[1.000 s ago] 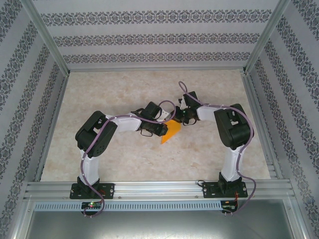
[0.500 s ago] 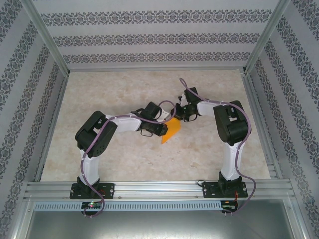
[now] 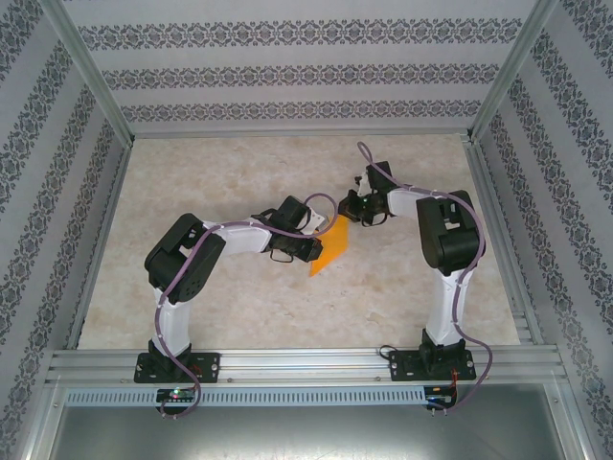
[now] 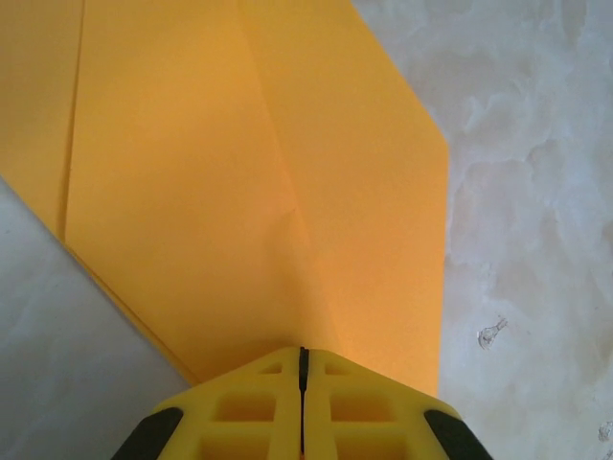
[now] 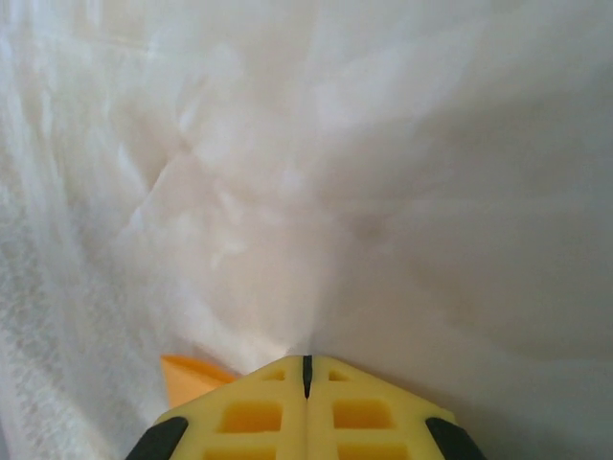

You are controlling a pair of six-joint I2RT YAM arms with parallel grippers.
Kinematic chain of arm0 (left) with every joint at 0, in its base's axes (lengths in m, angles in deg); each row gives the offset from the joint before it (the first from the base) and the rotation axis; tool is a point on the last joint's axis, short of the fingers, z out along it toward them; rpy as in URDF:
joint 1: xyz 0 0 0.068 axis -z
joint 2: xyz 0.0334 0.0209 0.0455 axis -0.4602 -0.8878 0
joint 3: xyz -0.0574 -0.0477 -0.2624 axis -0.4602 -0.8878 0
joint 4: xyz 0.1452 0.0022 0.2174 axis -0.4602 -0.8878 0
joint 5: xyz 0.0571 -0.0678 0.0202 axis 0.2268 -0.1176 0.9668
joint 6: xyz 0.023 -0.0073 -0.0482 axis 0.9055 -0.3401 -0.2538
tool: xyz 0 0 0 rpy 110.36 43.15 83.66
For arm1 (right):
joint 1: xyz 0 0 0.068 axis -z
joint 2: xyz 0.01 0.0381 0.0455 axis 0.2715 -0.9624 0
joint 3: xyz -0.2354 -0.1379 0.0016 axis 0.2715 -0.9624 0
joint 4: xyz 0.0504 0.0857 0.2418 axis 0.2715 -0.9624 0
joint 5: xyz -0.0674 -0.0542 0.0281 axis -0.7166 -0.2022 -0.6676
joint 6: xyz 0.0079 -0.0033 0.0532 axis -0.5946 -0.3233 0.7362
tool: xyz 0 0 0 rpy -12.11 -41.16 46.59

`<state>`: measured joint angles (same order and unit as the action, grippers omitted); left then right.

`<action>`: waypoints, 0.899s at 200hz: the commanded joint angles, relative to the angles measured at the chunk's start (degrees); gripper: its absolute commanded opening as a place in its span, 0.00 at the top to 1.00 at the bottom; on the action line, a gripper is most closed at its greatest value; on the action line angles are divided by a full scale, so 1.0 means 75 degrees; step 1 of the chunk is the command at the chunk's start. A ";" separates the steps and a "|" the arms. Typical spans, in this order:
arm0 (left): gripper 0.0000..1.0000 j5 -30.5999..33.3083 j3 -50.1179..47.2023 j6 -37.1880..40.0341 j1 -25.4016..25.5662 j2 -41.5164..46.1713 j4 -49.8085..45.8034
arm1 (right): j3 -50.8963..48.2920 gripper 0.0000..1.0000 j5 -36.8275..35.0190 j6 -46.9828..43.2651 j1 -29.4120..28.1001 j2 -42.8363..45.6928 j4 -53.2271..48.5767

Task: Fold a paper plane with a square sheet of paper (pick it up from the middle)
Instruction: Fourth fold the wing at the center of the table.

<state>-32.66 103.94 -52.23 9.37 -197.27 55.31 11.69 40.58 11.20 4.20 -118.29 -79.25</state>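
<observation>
Top external view, from the left: the left gripper (image 3: 312, 251) sits just left of centre frame. Its jaws are clenched together and its tip meets the left edge of the orange paper (image 3: 331, 249). On the left wrist view the closed fingertips (image 4: 249, 407) at the bottom edge touch the near end of the paper, which fans upward in layered folds with a central crease. Whether they nip a layer or merely press down on it, I cannot tell.

The paper lies at centre frame on the marble table (image 3: 230, 172), a slanted, partly folded wedge, not a finished plane. Right of it and slightly higher, the right gripper (image 3: 350, 208) is clenched too, with nothing in it. It is right at the paper's upper corner.

The likely trouble is slippage. With only one end pinned, the thin paper could skate on the smooth table if the left tip drags, skewing the crease. The free layers may also spring open. If the right gripper comes in too low, it could shove or crumple the corner.
</observation>
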 commanded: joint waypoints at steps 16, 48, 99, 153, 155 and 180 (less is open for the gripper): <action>0.91 0.0313 -0.0425 0.0119 0.0074 -0.0671 -0.1678 | 0.0059 0.94 -0.0645 -0.0317 0.0128 0.0268 -0.0051; 0.91 0.0258 -0.0376 0.0085 0.0068 -0.0668 -0.1658 | -0.0484 0.94 -0.0707 -0.0268 0.0099 0.1188 -0.0027; 0.91 0.0175 -0.0338 0.0036 0.0068 -0.0573 -0.1539 | -0.1736 0.94 -0.0080 0.0457 -0.0493 0.2215 0.0485; 0.91 0.0022 -0.0353 -0.0044 0.0077 -0.0381 -0.1448 | -0.2102 0.94 0.0126 0.1132 -0.1140 0.1995 0.0956; 0.91 0.0025 -0.0353 -0.0046 0.0077 -0.0365 -0.1442 | -0.2110 0.94 0.0128 0.1152 -0.1143 0.1967 0.0978; 0.91 -0.0050 -0.0374 -0.0138 0.0071 -0.0255 -0.1355 | -0.2192 0.94 0.0232 0.1247 -0.1188 0.1660 0.1203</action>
<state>-33.09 104.16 -52.37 9.35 -197.22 55.24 -3.57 41.14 18.71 -4.52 -103.47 -72.83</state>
